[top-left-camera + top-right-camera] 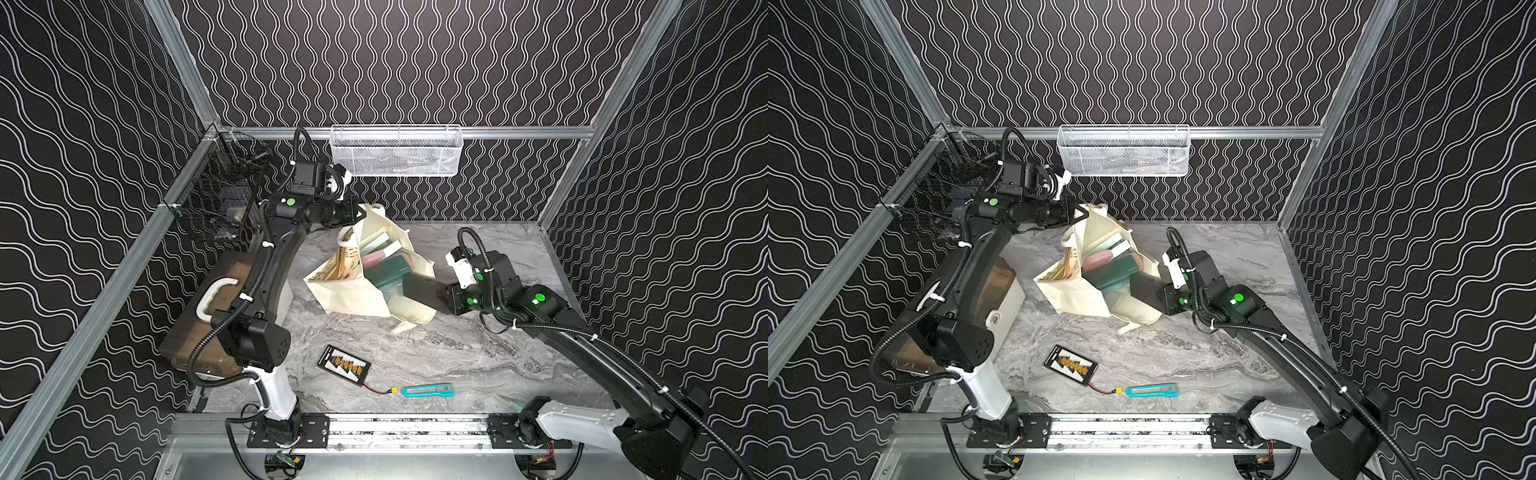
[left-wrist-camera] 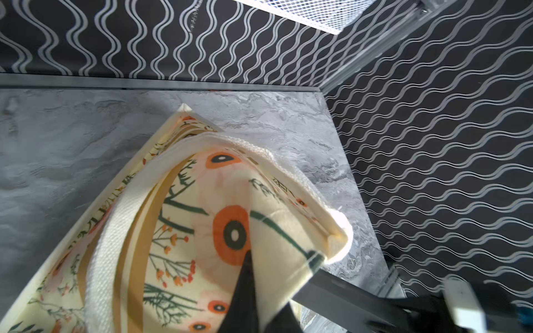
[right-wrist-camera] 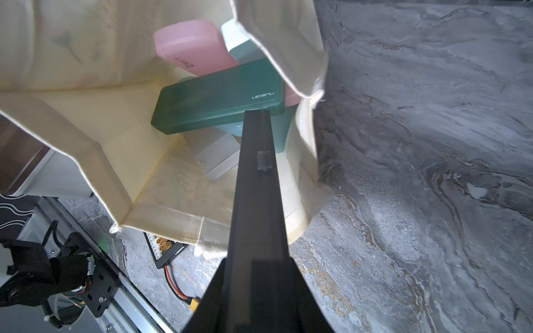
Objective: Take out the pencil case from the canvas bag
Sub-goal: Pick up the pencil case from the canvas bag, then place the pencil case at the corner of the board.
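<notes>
Bag [image 1: 353, 291] of cream canvas slumps mid-table [image 1: 478, 353], with its mouth gaping toward the right arm and a flower print on its outer face. At the bag's far top corner the left gripper [image 1: 360, 212] is clamped on the rim and holds that corner up. In the left wrist view its black fingers [image 2: 243, 288] pinch the printed cloth beside a cream handle [image 2: 115, 245].

Just outside the mouth is the right gripper [image 3: 257, 114], jaws narrow, grasping the near end of the pencil case [image 3: 219, 101], a flat dark grey one. The pencil case is partly out of the bag, tilted, with its gripped end past the rim. A dark green case lies across the other contents: a pink case [image 3: 190, 49] behind it, a teal box [image 3: 281, 135] under it and a clear box [image 3: 216, 155] lower, on the bag's floor.

On the table between the bag and the arm bases lies a black board [image 1: 344, 365] with orange connectors. Its red wire runs to a yellow plug beside a teal cutter [image 1: 428, 390], farther from the bag. A brown box [image 1: 208, 299] with a white grip sits on the bag's left-arm side, partly under that arm. On the wall behind the bag hangs a white mesh basket [image 1: 397, 151]. A black wire basket [image 1: 216, 195] hangs on the side wall, past the left arm from the bag.
</notes>
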`<control>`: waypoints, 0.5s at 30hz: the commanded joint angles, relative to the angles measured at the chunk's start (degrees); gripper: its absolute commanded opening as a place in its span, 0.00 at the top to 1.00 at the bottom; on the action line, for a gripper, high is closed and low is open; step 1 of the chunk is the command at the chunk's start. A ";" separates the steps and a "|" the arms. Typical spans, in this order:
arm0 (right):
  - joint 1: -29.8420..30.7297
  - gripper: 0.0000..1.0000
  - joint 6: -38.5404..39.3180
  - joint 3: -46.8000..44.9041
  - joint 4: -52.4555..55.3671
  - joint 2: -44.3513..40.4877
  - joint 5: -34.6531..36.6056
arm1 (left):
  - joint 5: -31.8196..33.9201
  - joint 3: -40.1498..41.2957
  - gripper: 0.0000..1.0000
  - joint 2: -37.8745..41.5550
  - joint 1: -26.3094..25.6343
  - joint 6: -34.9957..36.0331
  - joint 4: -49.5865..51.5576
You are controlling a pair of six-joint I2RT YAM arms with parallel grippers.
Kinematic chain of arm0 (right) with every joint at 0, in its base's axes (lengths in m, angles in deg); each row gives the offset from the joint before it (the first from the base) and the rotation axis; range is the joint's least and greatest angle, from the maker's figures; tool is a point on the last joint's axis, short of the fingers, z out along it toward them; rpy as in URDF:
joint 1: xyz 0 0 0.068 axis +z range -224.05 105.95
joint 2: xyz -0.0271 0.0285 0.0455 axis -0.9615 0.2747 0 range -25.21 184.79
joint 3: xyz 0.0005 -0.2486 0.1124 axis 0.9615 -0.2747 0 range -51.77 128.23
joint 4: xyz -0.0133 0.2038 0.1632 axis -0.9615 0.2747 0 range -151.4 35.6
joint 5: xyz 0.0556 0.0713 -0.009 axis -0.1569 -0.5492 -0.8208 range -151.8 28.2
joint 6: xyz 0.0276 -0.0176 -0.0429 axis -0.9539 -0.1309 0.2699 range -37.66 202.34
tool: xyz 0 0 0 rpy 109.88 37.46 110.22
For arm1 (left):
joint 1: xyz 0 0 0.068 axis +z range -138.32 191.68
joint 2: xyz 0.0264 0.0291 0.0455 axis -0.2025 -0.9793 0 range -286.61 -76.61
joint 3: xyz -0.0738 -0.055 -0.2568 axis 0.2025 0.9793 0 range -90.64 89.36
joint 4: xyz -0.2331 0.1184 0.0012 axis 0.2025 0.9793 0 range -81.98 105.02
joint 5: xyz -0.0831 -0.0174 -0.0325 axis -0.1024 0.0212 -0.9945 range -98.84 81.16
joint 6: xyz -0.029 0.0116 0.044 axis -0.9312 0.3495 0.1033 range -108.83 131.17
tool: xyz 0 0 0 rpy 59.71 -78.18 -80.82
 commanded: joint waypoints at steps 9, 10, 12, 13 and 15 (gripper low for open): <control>0.01 1.00 -5.45 -1.21 -0.39 -10.61 4.17 | 11.00 -0.78 1.00 2.01 0.06 -7.49 -4.20; 0.02 1.00 -5.45 -1.18 -0.50 -11.07 5.65 | 12.26 -0.78 1.00 2.26 0.13 -8.45 -4.23; 0.02 1.00 -5.32 1.13 -0.16 -11.48 7.98 | 13.92 -0.91 1.00 2.82 0.06 -9.89 -4.19; 0.01 1.00 -4.83 1.87 -0.13 -11.44 8.83 | 14.56 -0.98 1.00 3.10 0.06 -10.61 -4.09; 0.01 1.00 -4.66 3.83 1.37 -10.52 10.24 | 15.53 -1.03 1.00 3.57 0.07 -11.73 -3.69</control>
